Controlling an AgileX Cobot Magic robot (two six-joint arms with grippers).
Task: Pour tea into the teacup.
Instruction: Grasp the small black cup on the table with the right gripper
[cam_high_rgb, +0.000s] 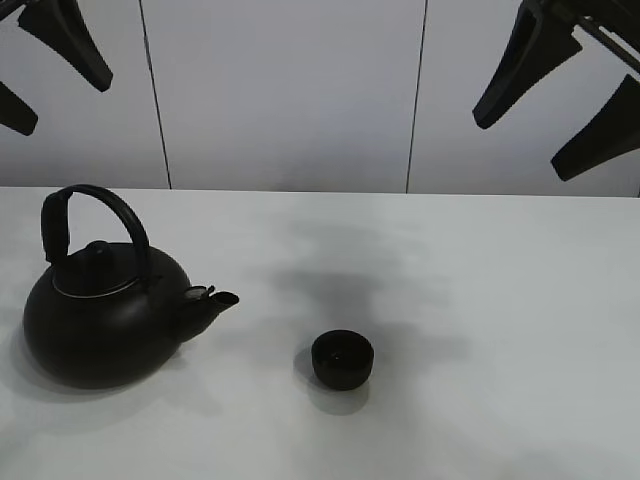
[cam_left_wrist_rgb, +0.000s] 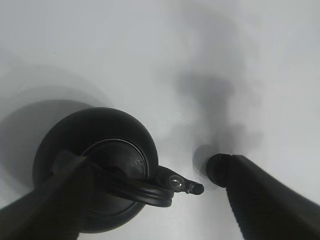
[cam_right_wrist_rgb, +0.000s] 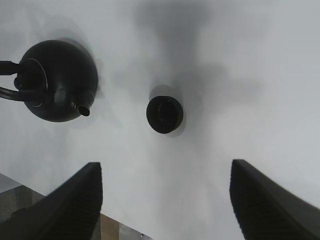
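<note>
On the table (cam_high_rgb: 500, 300), the teacup (cam_high_rgb: 342, 358) stands apart from the kettle (cam_high_rgb: 100, 320).

The high camera looks down across the white table (cam_high_rgb: 500, 300), well above the kettle (cam_high_rgb: 100, 330). The left wrist camera hangs close over the kettle, facing down. The right wrist camera looks down from farther off. All three see the kettle and the teacup (cam_high_rgb: 342, 360).

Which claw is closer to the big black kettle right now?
Left. The left claw hangs open above the kettle; the right claw hangs high on the far side, beyond the teacup.
</note>
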